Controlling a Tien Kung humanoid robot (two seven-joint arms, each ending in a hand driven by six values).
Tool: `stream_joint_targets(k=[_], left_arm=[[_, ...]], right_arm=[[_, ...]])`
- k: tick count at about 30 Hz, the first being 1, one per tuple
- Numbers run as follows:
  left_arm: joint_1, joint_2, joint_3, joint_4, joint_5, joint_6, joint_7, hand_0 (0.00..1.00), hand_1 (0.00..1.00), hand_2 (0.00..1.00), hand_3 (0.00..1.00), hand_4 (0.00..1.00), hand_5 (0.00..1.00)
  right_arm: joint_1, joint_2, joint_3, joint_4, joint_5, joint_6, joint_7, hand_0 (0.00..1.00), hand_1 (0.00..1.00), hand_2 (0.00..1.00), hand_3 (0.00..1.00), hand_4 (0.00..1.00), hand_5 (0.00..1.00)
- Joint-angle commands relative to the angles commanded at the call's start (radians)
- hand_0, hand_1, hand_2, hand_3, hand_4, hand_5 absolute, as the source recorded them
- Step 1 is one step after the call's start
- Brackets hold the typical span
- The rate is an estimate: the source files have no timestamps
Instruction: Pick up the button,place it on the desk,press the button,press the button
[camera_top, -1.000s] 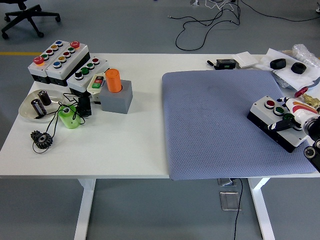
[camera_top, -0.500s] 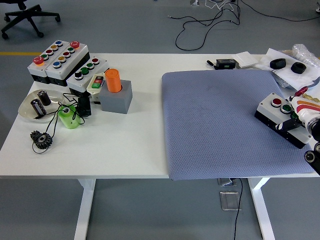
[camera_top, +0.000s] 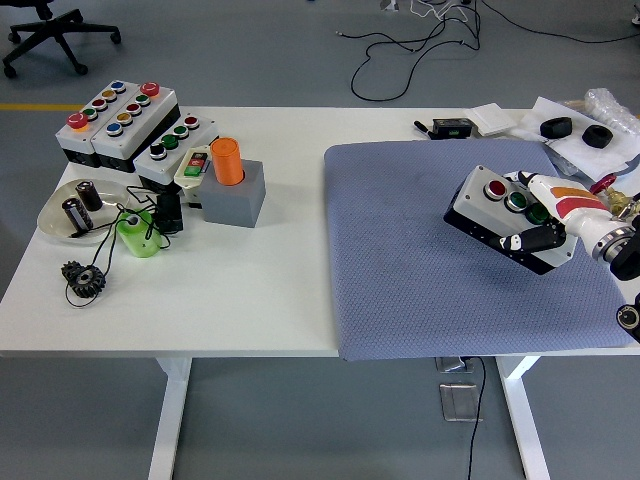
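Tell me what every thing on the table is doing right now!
Button box: tilted, held over the mat.
Right hand: shut on the button box.
Mat: flat on the table.
Orange cylinder: upright in the grey block.
Gear: lying flat.

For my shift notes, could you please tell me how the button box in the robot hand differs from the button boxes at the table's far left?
The held button box is tilted, gripped by the right robot hand over the grey mat; the far-left button boxes rest on the white table. It shows about three buttons in one row; they carry more. Both have pale tops on black bases.
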Motion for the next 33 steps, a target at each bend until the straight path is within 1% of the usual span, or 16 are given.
stream_joint_targets(k=[1,2,6,9,11,13,18,22,25,26,29,31,32,33], left_arm=[[0.000,0.000,-0.001,0.000,0.000,0.000,0.000,0.626,0.589,0.574,0.546,0.317,0.998],[-0.001,0.000,-0.004,0.000,0.002,0.000,0.000,0.626,0.589,0.574,0.546,0.316,0.998],[-0.003,0.000,-0.004,0.000,0.000,0.001,-0.001,0.626,0.589,0.574,0.546,0.316,0.998],[-0.002,0.000,0.002,0.001,-0.005,0.002,-0.001,0.626,0.590,0.575,0.546,0.316,0.998],[0.000,0.001,0.010,0.001,-0.007,0.001,-0.001,0.626,0.590,0.575,0.546,0.316,0.998],[0.002,0.002,0.011,0.000,-0.005,0.001,-0.001,0.626,0.591,0.575,0.546,0.315,0.998],[0.005,0.002,0.005,0.000,-0.004,0.000,-0.001,0.626,0.591,0.575,0.546,0.315,0.998],[0.008,0.004,0.003,-0.003,0.000,-0.001,-0.001,0.626,0.590,0.575,0.547,0.314,0.998],[0.007,0.006,0.003,-0.003,-0.001,-0.001,-0.001,0.626,0.590,0.575,0.547,0.314,0.998],[0.007,0.006,0.001,-0.003,0.000,0.000,-0.001,0.625,0.589,0.574,0.548,0.313,0.998],[0.007,0.005,0.000,-0.003,0.001,0.000,0.000,0.625,0.589,0.574,0.548,0.313,0.998],[0.006,0.005,-0.001,-0.004,0.002,0.000,0.001,0.625,0.589,0.574,0.548,0.313,0.998],[0.005,0.005,-0.003,-0.004,0.003,0.000,0.001,0.625,0.589,0.571,0.548,0.312,0.998],[0.005,0.006,-0.005,-0.004,0.005,0.000,0.001,0.625,0.589,0.571,0.548,0.312,0.998]], right_arm=[[0.006,-0.003,-0.011,0.003,-0.005,0.007,0.006,0.266,0.181,0.286,0.371,0.484,0.002],[0.022,-0.013,-0.036,0.012,-0.020,0.029,0.015,0.223,0.147,0.270,0.356,0.446,0.002],[0.064,-0.039,-0.111,0.046,-0.065,0.082,0.031,0.223,0.147,0.270,0.356,0.446,0.002],[0.093,-0.050,-0.175,0.065,-0.090,0.095,0.037,0.213,0.136,0.263,0.356,0.428,0.002],[0.111,-0.049,-0.213,0.073,-0.108,0.106,0.042,0.213,0.136,0.263,0.356,0.428,0.002],[0.113,-0.043,-0.232,0.078,-0.128,0.111,0.050,0.208,0.137,0.266,0.360,0.428,0.002],[0.106,-0.031,-0.235,0.075,-0.148,0.103,0.071,0.208,0.137,0.266,0.360,0.428,0.002],[0.110,-0.033,-0.242,0.069,-0.157,0.097,0.083,0.213,0.142,0.273,0.370,0.435,0.002],[0.114,-0.034,-0.244,0.063,-0.176,0.104,0.083,0.213,0.142,0.273,0.370,0.435,0.002],[0.115,-0.034,-0.245,0.062,-0.183,0.107,0.083,0.191,0.158,0.296,0.410,0.473,0.002],[0.115,-0.032,-0.246,0.057,-0.205,0.113,0.083,0.191,0.158,0.296,0.410,0.473,0.002],[0.115,-0.031,-0.243,0.056,-0.219,0.126,0.080,0.191,0.158,0.296,0.410,0.473,0.002],[0.113,-0.032,-0.241,0.055,-0.228,0.131,0.080,0.136,0.155,0.298,0.448,0.626,0.002],[0.112,-0.032,-0.239,0.054,-0.236,0.135,0.083,0.136,0.155,0.298,0.448,0.626,0.002]])
